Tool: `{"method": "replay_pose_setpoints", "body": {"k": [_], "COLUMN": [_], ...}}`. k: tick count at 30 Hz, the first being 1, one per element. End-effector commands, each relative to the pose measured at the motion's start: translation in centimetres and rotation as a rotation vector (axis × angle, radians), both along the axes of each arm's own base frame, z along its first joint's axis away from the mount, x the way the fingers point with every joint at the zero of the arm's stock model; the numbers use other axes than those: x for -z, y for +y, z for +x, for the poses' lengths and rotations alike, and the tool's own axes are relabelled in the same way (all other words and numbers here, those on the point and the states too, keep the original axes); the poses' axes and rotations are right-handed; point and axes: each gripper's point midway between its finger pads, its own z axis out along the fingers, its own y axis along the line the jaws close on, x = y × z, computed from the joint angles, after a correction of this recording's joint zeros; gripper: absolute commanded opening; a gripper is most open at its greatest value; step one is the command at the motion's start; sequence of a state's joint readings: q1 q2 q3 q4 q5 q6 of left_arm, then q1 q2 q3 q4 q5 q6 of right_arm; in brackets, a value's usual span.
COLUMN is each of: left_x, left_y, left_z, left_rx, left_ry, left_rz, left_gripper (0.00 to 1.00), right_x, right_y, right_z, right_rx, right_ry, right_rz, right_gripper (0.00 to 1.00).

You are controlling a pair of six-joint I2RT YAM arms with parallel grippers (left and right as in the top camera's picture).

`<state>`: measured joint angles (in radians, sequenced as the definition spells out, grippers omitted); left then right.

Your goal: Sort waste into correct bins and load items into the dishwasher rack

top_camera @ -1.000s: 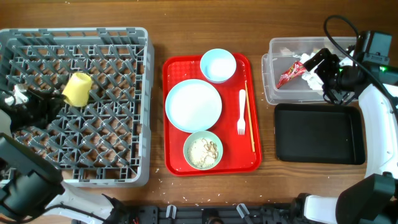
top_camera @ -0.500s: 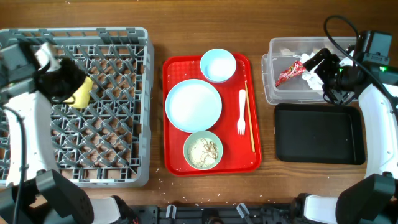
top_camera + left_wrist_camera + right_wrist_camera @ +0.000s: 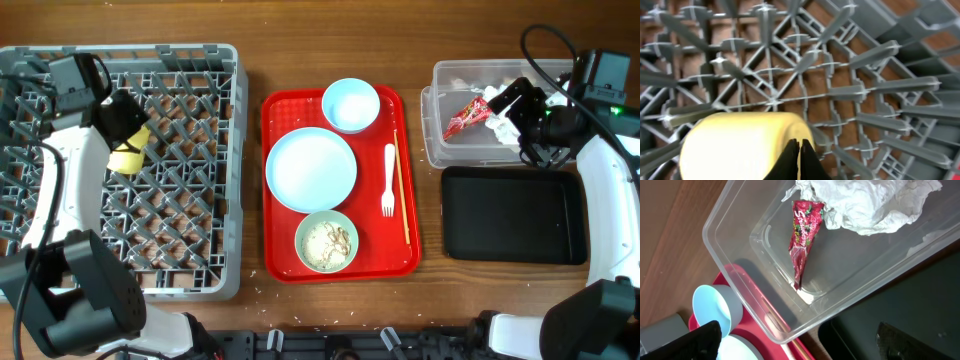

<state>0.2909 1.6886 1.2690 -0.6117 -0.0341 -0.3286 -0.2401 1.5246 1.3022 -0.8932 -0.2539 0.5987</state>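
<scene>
The left gripper (image 3: pixel 117 116) covers the far end of the cup (image 3: pixel 127 153), so I cannot tell which end is its mouth. In the wrist view its black fingers (image 3: pixel 794 159) are pinched together down to a sliver over the cup's edge, not gripping it. The cup's near side is cut off by the frame. The cup lies on its side among the pegs in the far-middle part of the rack (image 3: pixel 238 160), its long axis running far to near with a slight slant. The right gripper (image 3: pixel 513 106) hangs over the right end of the tub (image 3: pixel 436 120), fingers spread wide and empty, hiding part of the tissue (image 3: pixel 495 98). Beside the tissue the wrapper (image 3: pixel 463 119) lies in the tub, its narrow tip toward the near left. The tabletop (image 3: pixel 300 40) is brown wood, with pale crumbs (image 3: pixel 254 277) by the rack's near right corner.
</scene>
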Motion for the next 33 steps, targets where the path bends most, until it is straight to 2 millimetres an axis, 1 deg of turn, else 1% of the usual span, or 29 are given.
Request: {"method": "replay_pose_setpoints", "body": {"k": [1, 3, 5, 6, 8, 10, 12, 13, 16, 18, 19, 21, 22, 23, 24, 27, 29, 33], "left_x": [0.1, 0.2, 0.5, 0.4, -0.7, -3.1, -5.6, -7.0, -9.0, -9.4, -9.1, -8.5, -8.3, -8.3, -8.2, -8.9, -9.1, -8.8], "left_y": [1.5, 2.2, 3.1, 3.8, 4.7, 5.5, 5.0, 4.2, 2.3, 1.5, 0.8, -0.3, -0.4, -0.4, -0.6, -3.3, -5.4, -8.1], "left_z": [-0.7, -1.3, -2.3, -3.5, -4.7, -6.6, -7.5, -7.6, -8.2, -8.4, -8.9, -9.7, -10.0, -10.1, -10.1, -9.2, -9.2, -9.0], "left_rx": [-0.062, -0.087, -0.161, -0.219, -0.258, -0.333, -0.335, -0.314, -0.265, -0.248, -0.238, -0.228, -0.23, -0.23, -0.226, -0.141, -0.087, -0.012], "left_ry": [0.017, 0.03, 0.044, 0.057, 0.049, 0.009, -0.057, -0.097, -0.151, -0.155, -0.133, -0.09, -0.077, -0.074, -0.072, -0.109, -0.098, -0.061], "left_rz": [0.025, 0.018, -0.014, -0.037, -0.04, -0.055, -0.092, -0.113, -0.17, -0.195, -0.228, -0.273, -0.279, -0.28, -0.289, -0.429, -0.513, -0.522], "left_gripper": [0.04, 0.04, 0.04, 0.04, 0.04, 0.04, 0.04, 0.04, 0.04, 0.05, 0.06, 0.04, 0.14, 0.7, 1.0, 1.0, 1.0, 0.99], "right_x": [-0.6, -0.7, -0.8, -0.8, -0.8, -0.8, -0.8, -0.8, -0.8, -0.8, -0.8, -0.8, -0.8, -0.8, -0.8, -0.8, -0.8, -0.8], "right_y": [-0.2, -0.2, -0.3, -0.3, -0.3, -0.3, -0.3, -0.3, -0.3, -0.3, -0.3, -0.3, -0.3, -0.3, -0.3, -0.3, -0.3, -0.3], "right_z": [0.1, 0.2, 0.5, 0.5, 0.5, 0.5, 0.5, 0.5, 0.5, 0.5, 0.5, 0.5, 0.5, 0.5, 0.5, 0.5, 0.5, 0.5], "right_rx": [0.01, 0.01, 0.01, 0.01, 0.01, 0.01, 0.01, 0.01, 0.01, 0.01, 0.01, 0.01, 0.009, 0.01, 0.01, 0.01, 0.01, 0.01], "right_ry": [-0.017, -0.018, -0.032, -0.032, -0.033, -0.033, -0.033, -0.033, -0.032, -0.033, -0.033, -0.032, -0.033, -0.033, -0.033, -0.033, -0.032, -0.033], "right_rz": [-0.01, -0.011, -0.014, -0.014, -0.014, -0.014, -0.014, -0.014, -0.014, -0.014, -0.014, -0.014, -0.014, -0.014, -0.014, -0.014, -0.014, -0.014], "right_gripper": [1.0, 1.0, 1.0, 1.0, 1.0, 1.0, 1.0, 1.0, 0.99, 1.0, 1.0, 1.0, 1.0, 0.99, 1.0, 1.0, 1.0, 1.0]}}
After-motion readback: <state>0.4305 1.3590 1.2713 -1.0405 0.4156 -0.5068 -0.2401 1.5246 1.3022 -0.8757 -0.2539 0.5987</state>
